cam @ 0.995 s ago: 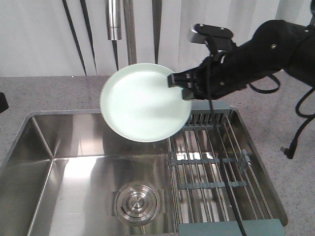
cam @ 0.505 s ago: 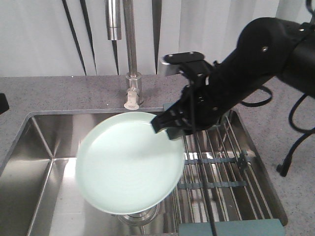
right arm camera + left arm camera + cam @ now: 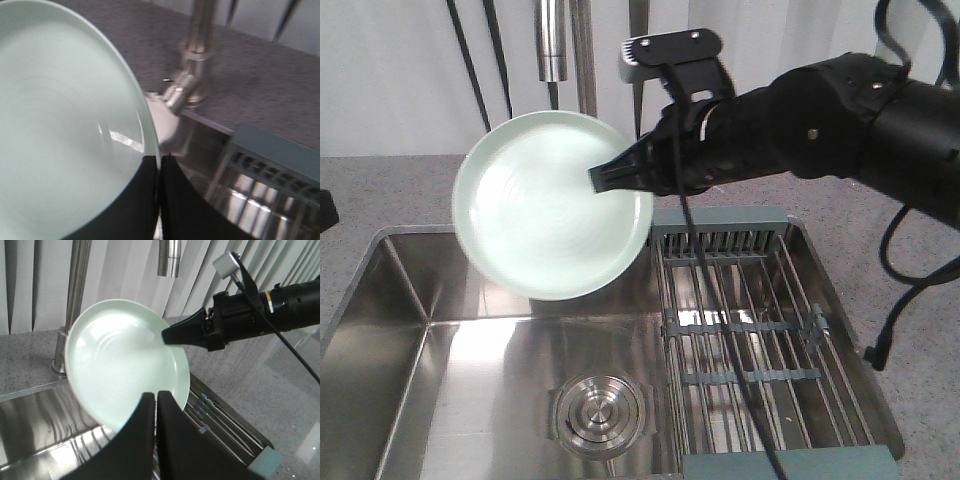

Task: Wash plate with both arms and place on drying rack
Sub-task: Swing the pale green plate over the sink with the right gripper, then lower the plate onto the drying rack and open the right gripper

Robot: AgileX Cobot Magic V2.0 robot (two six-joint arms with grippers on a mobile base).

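Because my right pincer [image 3: 607, 177] clamps only the plate's [image 3: 545, 205] rim, it could slip into the sink [image 3: 470, 370]; my left pincer [image 3: 156, 402] sits closed, empty.

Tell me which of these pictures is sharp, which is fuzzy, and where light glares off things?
Front view: sharp overall, strong glare on the steel sink floor, a whitened patch on the plate. Left wrist view: plate crisp with bright ring reflections; the left gripper up close is a dark shape. Right wrist view: softest, faucet and drying rack blurred.
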